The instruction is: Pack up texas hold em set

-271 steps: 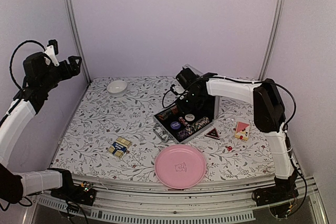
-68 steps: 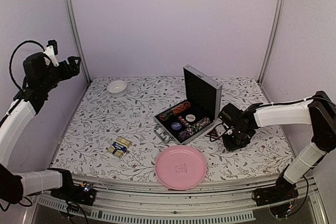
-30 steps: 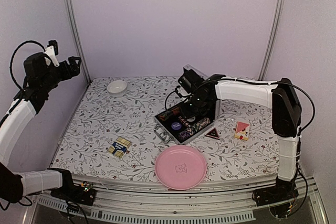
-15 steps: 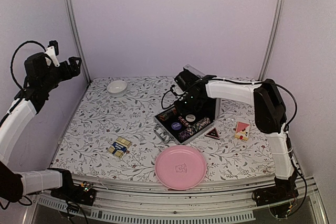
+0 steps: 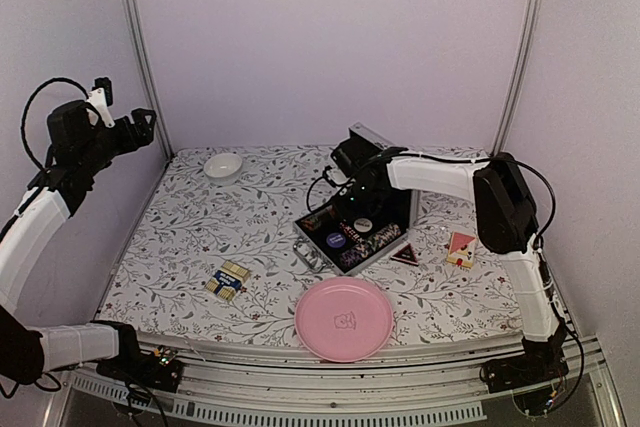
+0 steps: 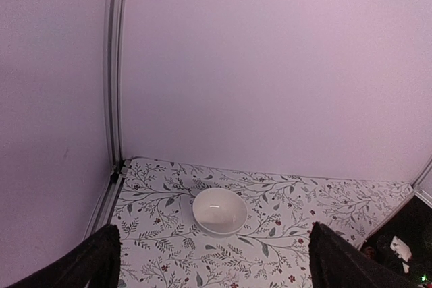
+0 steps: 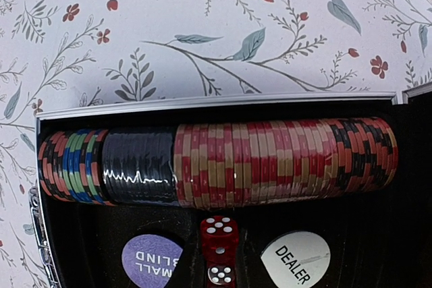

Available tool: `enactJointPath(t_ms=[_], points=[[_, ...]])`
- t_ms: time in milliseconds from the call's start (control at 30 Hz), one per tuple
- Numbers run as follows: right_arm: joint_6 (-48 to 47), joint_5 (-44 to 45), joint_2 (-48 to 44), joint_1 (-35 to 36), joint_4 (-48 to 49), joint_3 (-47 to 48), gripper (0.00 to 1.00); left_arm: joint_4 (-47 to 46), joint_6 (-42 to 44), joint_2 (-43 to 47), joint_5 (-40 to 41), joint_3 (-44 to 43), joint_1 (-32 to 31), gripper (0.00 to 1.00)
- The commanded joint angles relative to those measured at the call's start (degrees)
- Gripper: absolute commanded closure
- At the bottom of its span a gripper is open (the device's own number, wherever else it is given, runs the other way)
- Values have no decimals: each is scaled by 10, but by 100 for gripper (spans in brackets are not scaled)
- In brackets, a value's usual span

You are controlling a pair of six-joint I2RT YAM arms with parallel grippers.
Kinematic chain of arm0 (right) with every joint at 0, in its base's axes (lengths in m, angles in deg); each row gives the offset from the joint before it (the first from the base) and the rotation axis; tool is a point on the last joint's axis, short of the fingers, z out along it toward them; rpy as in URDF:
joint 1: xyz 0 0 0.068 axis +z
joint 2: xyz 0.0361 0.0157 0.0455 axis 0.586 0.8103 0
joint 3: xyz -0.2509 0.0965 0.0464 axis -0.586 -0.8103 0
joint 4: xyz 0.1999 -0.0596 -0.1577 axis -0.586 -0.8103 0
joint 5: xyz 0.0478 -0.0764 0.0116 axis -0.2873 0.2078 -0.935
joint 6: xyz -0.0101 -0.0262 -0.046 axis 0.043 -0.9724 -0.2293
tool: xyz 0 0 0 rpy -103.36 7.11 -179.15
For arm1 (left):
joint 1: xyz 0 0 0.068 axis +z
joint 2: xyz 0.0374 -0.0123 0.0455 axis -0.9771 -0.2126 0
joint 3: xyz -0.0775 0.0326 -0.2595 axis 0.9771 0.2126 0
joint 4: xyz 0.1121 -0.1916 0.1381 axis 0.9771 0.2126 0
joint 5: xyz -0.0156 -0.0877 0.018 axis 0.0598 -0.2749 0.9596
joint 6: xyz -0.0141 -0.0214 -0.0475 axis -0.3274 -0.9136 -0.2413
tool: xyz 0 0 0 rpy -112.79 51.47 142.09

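Observation:
The silver case (image 5: 318,257) of the texas hold em set lies open mid-table, its lid (image 5: 366,134) standing up behind it. My right gripper (image 5: 346,199) hangs over the case's back row, shut; its fingertips show around a red die at the bottom of the right wrist view. That view looks down on a row of chips (image 7: 216,163), two red dice (image 7: 219,234), a purple blind button (image 7: 152,260) and a white dealer button (image 7: 297,257) in the black lining. One card deck (image 5: 228,279) lies at front left, another (image 5: 460,247) right of the case. My left gripper (image 5: 140,125) is raised at far left, open and empty.
A pink plate (image 5: 343,317) sits at the front edge before the case. A white bowl (image 5: 223,164) stands at the back left, also below my left gripper (image 6: 214,247) as the white bowl (image 6: 219,210). A black triangular piece (image 5: 405,254) lies beside the case.
Over the last second my right gripper has shifted slightly left above the case; earlier it was down on the table right of the case. The left arm has not moved.

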Motion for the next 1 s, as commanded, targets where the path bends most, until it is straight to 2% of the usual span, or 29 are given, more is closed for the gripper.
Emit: enactJointPath(t_ms=[0,300,967], points=[[-11,-6,21,-5,6,31,96,-5,-1,-2,-6,1,4,3],[-11,-11,43,-6,6,33,96,-4,-1,-2,-6,0,4,3],[-9,-4,22,-6,-13,-6,96,-2,-1,-1,-9,-2,5,3]])
